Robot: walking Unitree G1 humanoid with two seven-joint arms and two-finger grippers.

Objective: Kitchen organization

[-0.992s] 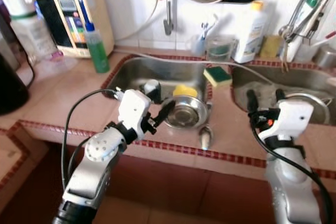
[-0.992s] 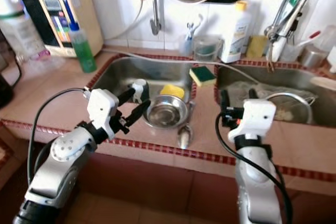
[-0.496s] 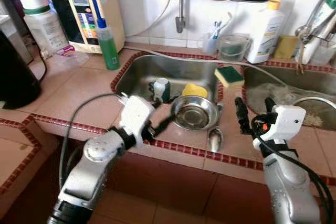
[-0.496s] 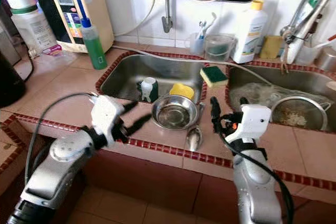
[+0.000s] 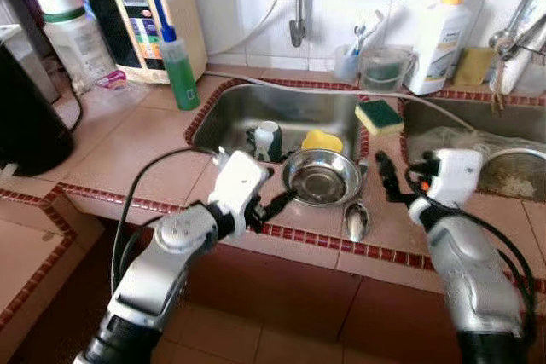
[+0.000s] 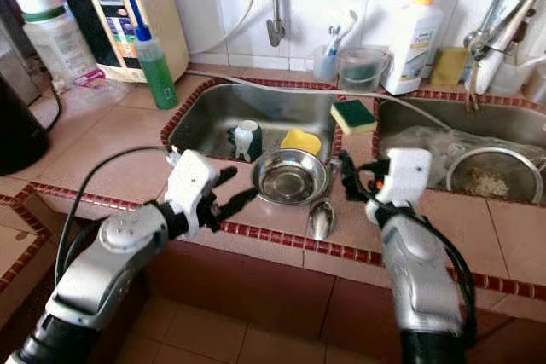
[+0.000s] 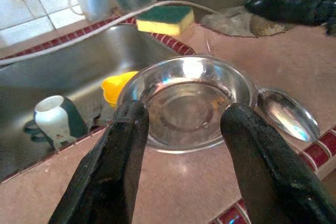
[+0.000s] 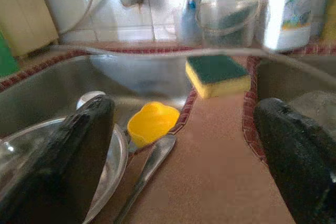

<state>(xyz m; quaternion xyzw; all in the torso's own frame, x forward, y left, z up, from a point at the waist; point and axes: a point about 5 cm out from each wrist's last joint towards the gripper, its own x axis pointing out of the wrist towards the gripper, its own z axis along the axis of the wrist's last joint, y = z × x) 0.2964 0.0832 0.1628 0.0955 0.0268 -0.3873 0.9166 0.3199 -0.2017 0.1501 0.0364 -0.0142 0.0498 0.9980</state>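
looks like both arms are lined up on the shiny round stainless steel bowl (image 5: pixel 321 177), which sits on the tan tiled counter (image 5: pixel 128 147) right at the front lip of the left sink, with a metal spoon (image 5: pixel 355 220) just beside it. the left tool (image 5: pixel 271 192) hangs just short of the bowl's near rim with its fingers spread, i'd guess to straddle that rim, while the right tool (image 6: pixel 349 176) waits on the other side, also spread and holding nothing. the bowl itself is shallow, upright and empty, pretty reflective with a thin rolled edge, so probably slippery to pinch.
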